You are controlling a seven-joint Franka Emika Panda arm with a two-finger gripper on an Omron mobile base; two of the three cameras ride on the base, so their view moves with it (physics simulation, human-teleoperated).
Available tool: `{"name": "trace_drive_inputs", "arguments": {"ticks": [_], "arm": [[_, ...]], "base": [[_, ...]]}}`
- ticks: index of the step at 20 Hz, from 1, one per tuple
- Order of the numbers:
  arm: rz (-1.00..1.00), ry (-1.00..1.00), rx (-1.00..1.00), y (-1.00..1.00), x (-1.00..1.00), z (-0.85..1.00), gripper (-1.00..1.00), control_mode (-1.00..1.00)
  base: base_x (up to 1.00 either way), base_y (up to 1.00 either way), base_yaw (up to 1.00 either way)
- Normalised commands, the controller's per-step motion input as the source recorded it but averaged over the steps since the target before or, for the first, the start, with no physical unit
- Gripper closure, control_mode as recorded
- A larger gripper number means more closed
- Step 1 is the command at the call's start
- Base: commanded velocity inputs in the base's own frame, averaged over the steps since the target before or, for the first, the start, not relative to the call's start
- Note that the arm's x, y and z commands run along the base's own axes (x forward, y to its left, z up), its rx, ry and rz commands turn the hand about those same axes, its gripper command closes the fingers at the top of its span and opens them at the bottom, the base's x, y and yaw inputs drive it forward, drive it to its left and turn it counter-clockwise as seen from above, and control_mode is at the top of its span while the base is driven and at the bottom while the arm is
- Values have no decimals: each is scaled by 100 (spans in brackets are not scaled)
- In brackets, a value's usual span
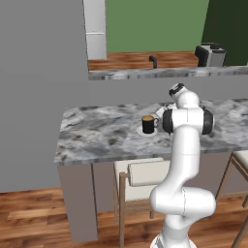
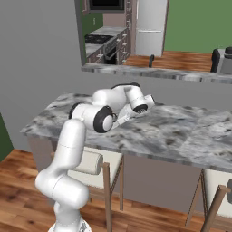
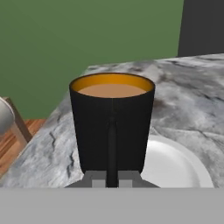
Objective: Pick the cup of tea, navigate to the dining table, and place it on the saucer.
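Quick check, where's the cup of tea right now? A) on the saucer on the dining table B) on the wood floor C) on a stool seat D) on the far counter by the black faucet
A: in the left base view the cup of tea stands on the white saucer on the dining table, and the hand view shows the gripper shut on its handle.

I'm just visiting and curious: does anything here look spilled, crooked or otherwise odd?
Nothing stands out. The cup of tea stands upright over the saucer on the dining table, tea level below the rim, no spill visible. The pincer is shut on its handle.
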Motion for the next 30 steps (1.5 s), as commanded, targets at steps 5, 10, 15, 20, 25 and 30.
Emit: {"name": "trace_drive_inputs", "arguments": {"ticks": [5,10,15,20,25,30], "arm": [[0,-1,0,0,37,-18,100,-100],[0,-1,0,0,31,-21,100,-100],[0,-2,0,-1,16,-26,100,-100],[0,-1,0,-17,19,-5,100,-100],[0,-4,0,-25,1,0,100,-100],[0,-4,0,-21,0,0,100,-100]], "base": [[0,0,0],[0,0,0],[0,0,0],[0,0,0],[0,0,0],[0,0,0]]}}
